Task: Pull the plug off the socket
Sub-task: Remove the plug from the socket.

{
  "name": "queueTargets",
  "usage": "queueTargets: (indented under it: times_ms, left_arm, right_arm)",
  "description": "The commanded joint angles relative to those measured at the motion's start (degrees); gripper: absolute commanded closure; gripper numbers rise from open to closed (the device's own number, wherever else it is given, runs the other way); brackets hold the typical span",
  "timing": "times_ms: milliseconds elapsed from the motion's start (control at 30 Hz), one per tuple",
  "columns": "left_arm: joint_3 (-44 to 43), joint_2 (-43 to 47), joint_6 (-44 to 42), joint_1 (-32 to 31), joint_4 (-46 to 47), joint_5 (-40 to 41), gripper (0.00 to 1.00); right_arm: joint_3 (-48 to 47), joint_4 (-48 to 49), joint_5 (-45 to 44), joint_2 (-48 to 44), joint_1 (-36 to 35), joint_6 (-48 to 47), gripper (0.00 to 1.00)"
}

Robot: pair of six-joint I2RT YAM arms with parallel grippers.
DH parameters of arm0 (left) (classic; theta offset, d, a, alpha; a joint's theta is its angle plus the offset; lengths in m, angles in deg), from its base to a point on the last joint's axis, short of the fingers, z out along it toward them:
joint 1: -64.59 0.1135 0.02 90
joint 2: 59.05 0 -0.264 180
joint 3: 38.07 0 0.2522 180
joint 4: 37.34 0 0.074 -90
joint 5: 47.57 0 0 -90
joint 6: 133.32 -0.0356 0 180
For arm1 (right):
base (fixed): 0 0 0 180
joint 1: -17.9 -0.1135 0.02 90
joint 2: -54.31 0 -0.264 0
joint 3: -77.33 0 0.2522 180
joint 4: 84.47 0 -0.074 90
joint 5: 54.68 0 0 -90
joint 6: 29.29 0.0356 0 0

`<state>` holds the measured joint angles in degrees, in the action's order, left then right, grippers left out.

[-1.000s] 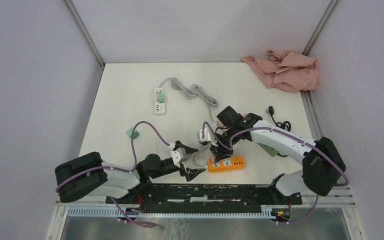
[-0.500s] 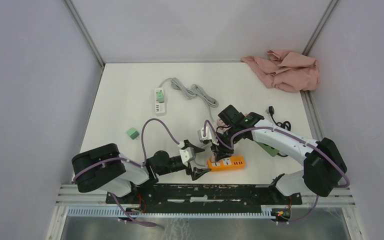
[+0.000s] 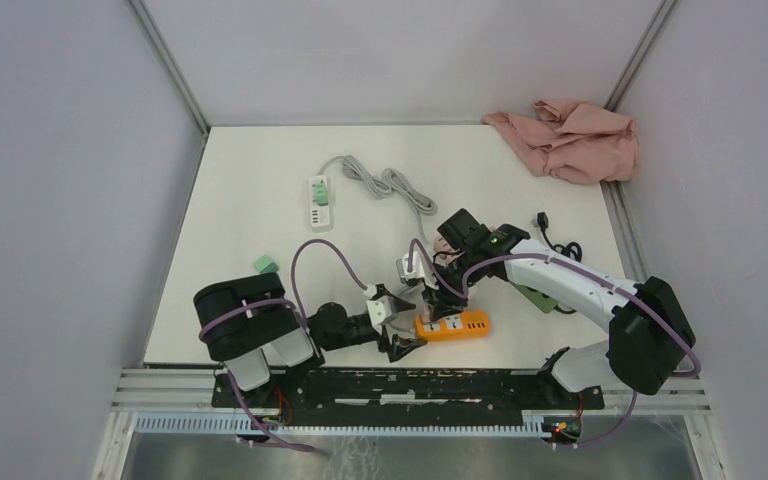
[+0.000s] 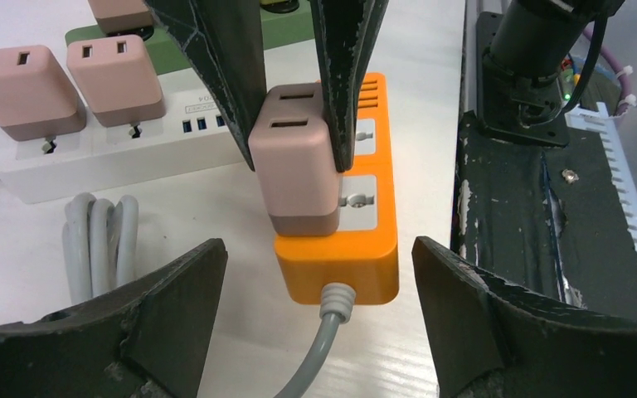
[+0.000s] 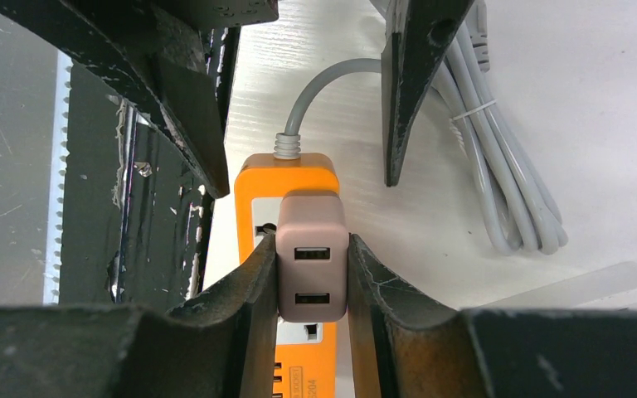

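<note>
We see the right gripper (image 5: 313,261) clamped tight on the pink plug (image 4: 294,166), one finger pressed to each side. The plug sits on the orange power strip (image 4: 361,249), at the end where its grey cord (image 4: 319,340) leaves, and its base meets the strip's face. The strip lies close to the near edge of the desk (image 3: 260,180), about midway along it. Our left gripper (image 3: 398,323) stands wide open at that cord end, one finger on either side of the strip, holding nothing. A white power strip (image 4: 133,153) carrying other pink adapters (image 4: 116,70) lies just beside the orange one. A pink cloth (image 3: 570,138) sits in the far right corner.
</note>
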<state>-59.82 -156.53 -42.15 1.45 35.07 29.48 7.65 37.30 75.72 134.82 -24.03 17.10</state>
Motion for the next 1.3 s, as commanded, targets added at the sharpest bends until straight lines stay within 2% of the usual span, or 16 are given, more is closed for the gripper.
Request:
queueTargets:
  times_ms: [0, 167, 300, 500, 600, 700, 767, 800, 933, 1033, 1267]
  left_arm:
    - [-2.29, -1.74, 2.16, -0.33, 7.87, -2.00, 0.13]
    - [-3.83, -4.12, 3.46, -0.33, 7.84, -3.24, 0.25]
    - [-4.07, -4.67, 3.76, -0.32, 7.86, -3.12, 0.27]
    - [-4.42, -3.82, 3.49, -0.35, 5.53, -2.89, 0.37]
    - [-4.92, -3.82, 3.44, -0.28, 4.32, -3.47, 0.51]
    - [-5.02, -3.79, 3.49, -0.24, 4.03, -3.66, 0.80]
    - [-4.93, -3.54, 3.51, -0.24, 3.93, -3.53, 0.93]
    - [-5.04, -3.28, 3.68, -0.22, 3.75, -3.43, 0.96]
    - [-6.86, -2.15, 4.08, -0.23, 0.81, -4.18, 0.97]
    - [-7.95, -1.88, 3.68, -0.26, -1.29, -4.62, 0.97]
    - [-5.73, -1.84, 3.43, 0.24, 0.66, -4.23, 0.97]
  right_arm:
    - [-2.09, 1.74, 3.02, -2.12, 0.14, 1.06, 1.00]
    - [-1.91, 2.16, 3.54, -2.15, 0.12, 1.51, 1.00]
    - [-1.83, 2.35, 3.24, -2.39, 0.17, 1.60, 1.00]
    - [-1.82, 2.27, 3.32, -2.44, 0.31, 1.54, 1.00]
    - [-1.74, 2.17, 3.45, -2.39, 0.29, 1.43, 1.00]
    - [-1.74, 2.25, 3.45, -2.39, 0.36, 1.43, 1.00]
    - [-1.53, 2.46, 4.21, -2.33, 0.33, 1.75, 1.00]
    - [-1.41, 2.97, 5.19, -2.25, 0.36, 2.41, 1.00]
    - [0.65, 10.63, 10.41, -2.37, 0.28, 10.99, 1.00]
    - [0.61, 14.29, 10.23, -1.45, 0.34, 16.22, 1.00]
    - [-0.60, 9.10, 7.01, -3.26, 4.44, 9.59, 1.00]
